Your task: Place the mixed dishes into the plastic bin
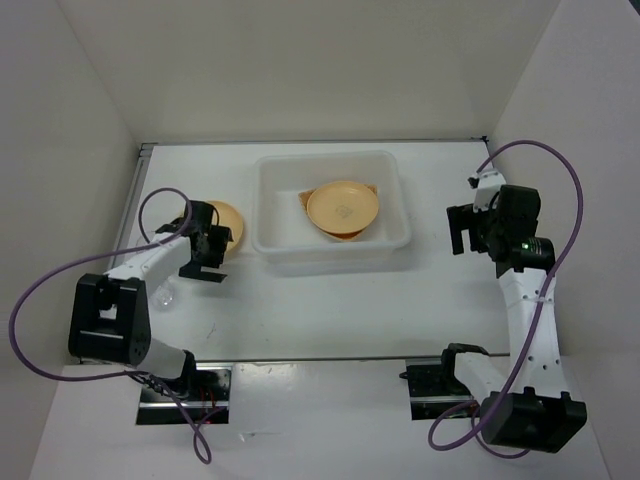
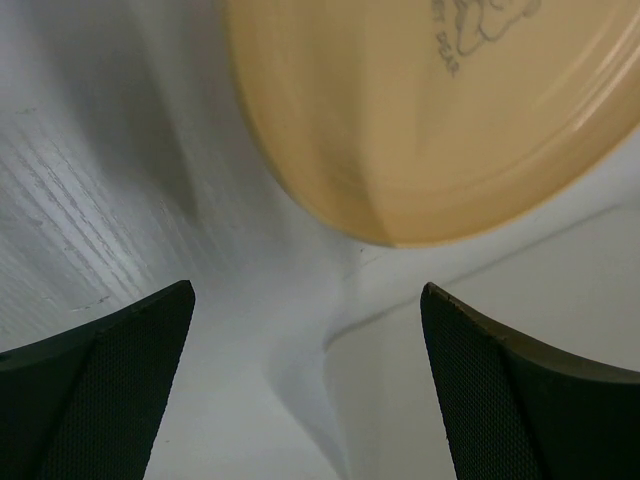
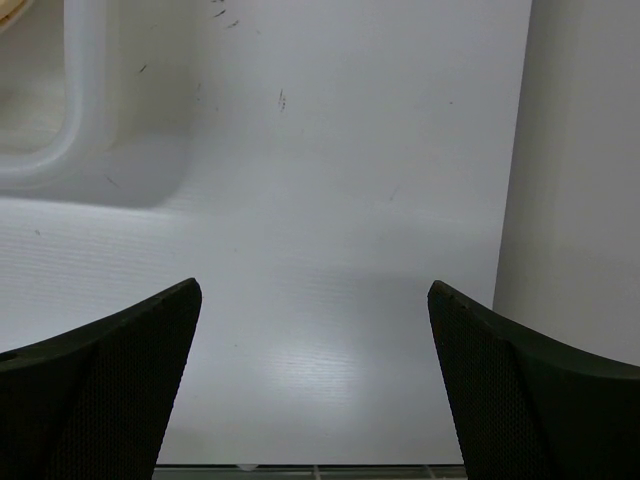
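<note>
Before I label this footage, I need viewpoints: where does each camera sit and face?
Top external: above and behind, looking down; shows left arm, right arm, translucent white rectangular plastic bin.
Left wrist: looks past open left gripper at round pale-orange plate.
Right wrist: looks past open right gripper at table, bin corner.
Shared: top and left wrist both show that plate.

plastic bin [image 1: 330, 157] open-topped, side walls [image 1: 70, 130] hemming table [image 1: 330, 300]

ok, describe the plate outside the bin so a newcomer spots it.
Start at the white plastic bin, then look left to the left gripper. The pale-orange plate lies on the table beside it; unlike its twin, it is outside the bin.
</note>
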Available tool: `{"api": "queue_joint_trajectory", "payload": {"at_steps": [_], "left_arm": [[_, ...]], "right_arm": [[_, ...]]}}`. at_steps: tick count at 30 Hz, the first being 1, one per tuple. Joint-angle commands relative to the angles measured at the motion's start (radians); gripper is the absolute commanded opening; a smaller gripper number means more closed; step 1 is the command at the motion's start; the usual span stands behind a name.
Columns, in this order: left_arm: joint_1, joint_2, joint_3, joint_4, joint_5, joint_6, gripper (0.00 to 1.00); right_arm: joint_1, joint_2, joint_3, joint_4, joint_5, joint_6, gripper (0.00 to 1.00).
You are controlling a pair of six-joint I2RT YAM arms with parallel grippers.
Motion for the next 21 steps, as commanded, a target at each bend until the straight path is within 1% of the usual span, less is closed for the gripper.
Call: {"api": "queue_joint_trajectory", "payload": {"at_steps": [1,2,4,7,9,11,12,14,15,16,17,18,20,21], "left_arm": [[0.019,0.069,0.037,-0.033,-0.029,-0.168,1.0],[0.019,0.085,0.049,-0.044,-0.016,-0.186,1.0],[0.019,0.121,0.06,-0.044,-0.039,-0.199,1.0],[0.03,0.177,0.092,-0.064,-0.048,-0.188,1.0],[0.041,0.2,0.103,-0.064,-0.048,-0.188,0.99],[0.041,0.212,0.094,-0.064,-0.038,-0.188,0.95],[0.05,0.212,0.094,-0.055,-0.038,-0.188,0.87],[0.05,0.221,0.083,-0.055,-0.038,-0.188,0.79],[0.05,0.221,0.083,-0.055,-0.038,-0.188,0.66],[0.061,0.23,0.073,-0.046,-0.038,-0.179,0.59],[0.061,0.231,0.073,-0.046,-0.038,-0.179,0.49],[0.07,0.241,0.073,-0.046,-0.038,-0.179,0.32],[0.07,0.241,0.073,-0.046,-0.038,-0.17,0.22],[0.07,0.252,0.073,-0.046,-0.038,-0.17,0.14]], "right_arm": [[-0.011,-0.004,-0.022,0.07,-0.019,0.027,0.98],[-0.021,-0.004,-0.034,0.081,-0.019,0.027,0.98],[-0.03,-0.004,-0.034,0.081,-0.019,0.027,0.98],[-0.04,-0.004,-0.043,0.09,-0.028,0.018,0.98],[-0.049,-0.013,-0.043,0.09,-0.037,0.018,0.98],[-0.049,-0.013,-0.052,0.099,-0.037,0.018,0.98],[-0.06,-0.013,-0.052,0.099,-0.037,0.018,0.98],[-0.06,-0.013,-0.052,0.099,-0.037,0.018,0.98],[-0.06,-0.013,-0.052,0.099,-0.037,0.018,0.98],[-0.06,-0.013,-0.052,0.099,-0.037,0.018,0.98],[-0.06,-0.013,-0.052,0.099,-0.037,0.018,0.98],[-0.069,-0.013,-0.052,0.099,-0.037,0.018,0.98],[-0.069,-0.022,-0.052,0.099,-0.037,0.018,0.98],[-0.069,-0.022,-0.052,0.099,-0.037,0.018,0.98]]}}
